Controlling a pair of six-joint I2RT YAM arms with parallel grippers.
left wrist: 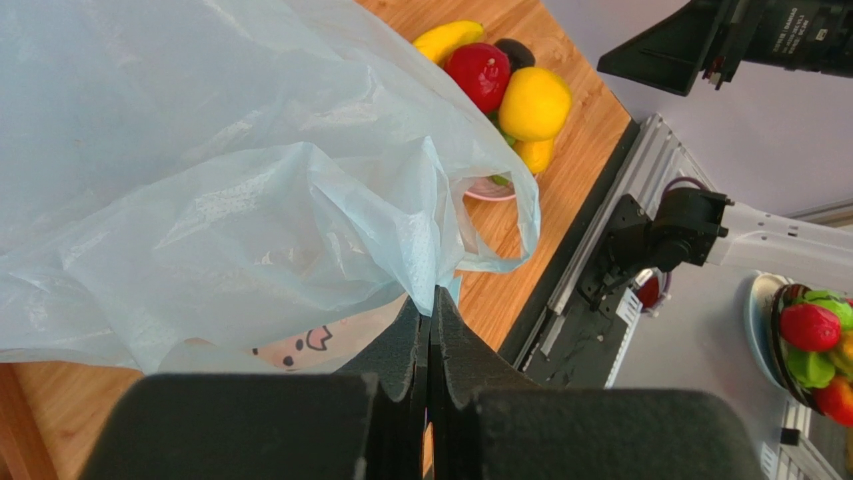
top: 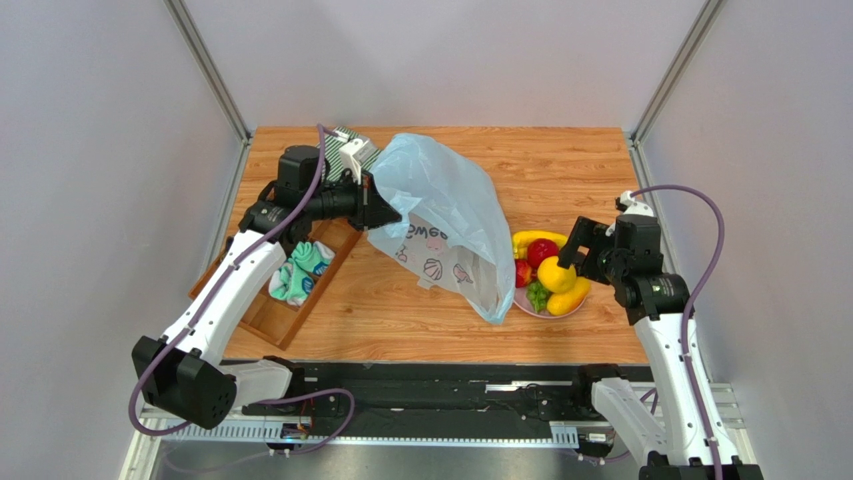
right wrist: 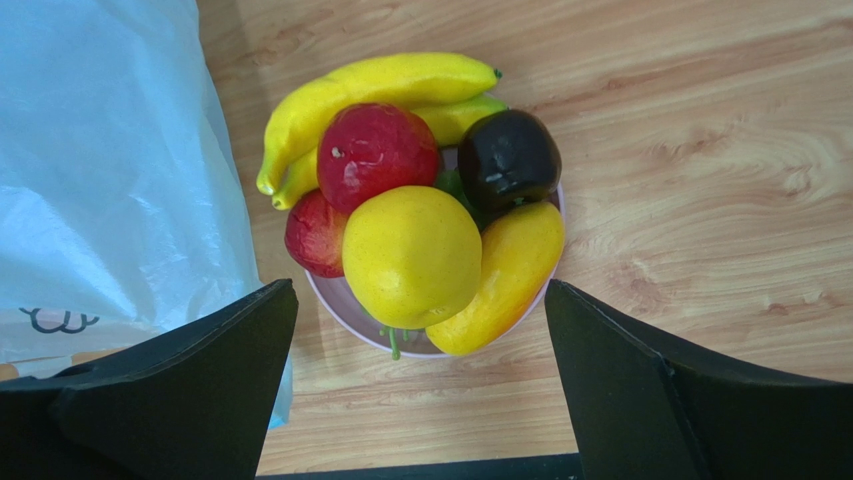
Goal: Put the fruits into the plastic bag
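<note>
Black fingers (left wrist: pixel 405 340) of left gripper (left wrist: pixel 431 300) pressed flat together, nipping a fold of the plastic bag (left wrist: pixel 250 200) close to one handle loop. Bag held up above the table (left wrist: pixel 501 300), thin film billowing overhead, printed side hanging below. From above: bag draped down and rightward from that pinch, lower corner just beside the pink plate (top: pixel 576 310).

Right gripper (right wrist: pixel 418 290) spread wide and holding nothing, poised over the plate with one finger to either side of the pile.

Fruits all heaped on the plate, none in the bag:
- lemon (right wrist: pixel 410 255) topmost, directly between the open fingers
- two red apples (right wrist: pixel 372 150) to its left and behind
- banana (right wrist: pixel 380 80) along the far rim
- avocado (right wrist: pixel 509 158) at the far right
- mango (right wrist: pixel 506 270) along the right edge
- grapes (right wrist: pixel 451 187) mostly hidden underneath

Likely step: first pick, mouth of the bag kept raised by the left arm.

- Take the lemon first, as uppermost and unburdened.
- Descend straight, straddle its widest part, close gently; smooth round skin apt to squirt from a glancing grip.
- Avoid nudging the mango and the avocado leaning against it, to keep the pile from rolling off the plate.
- Before carrying across, confirm that the bag's mouth gapes toward the right; opening not discernible in these views.
- Hold the left pinch firm, thin film being prone to slip.
</note>
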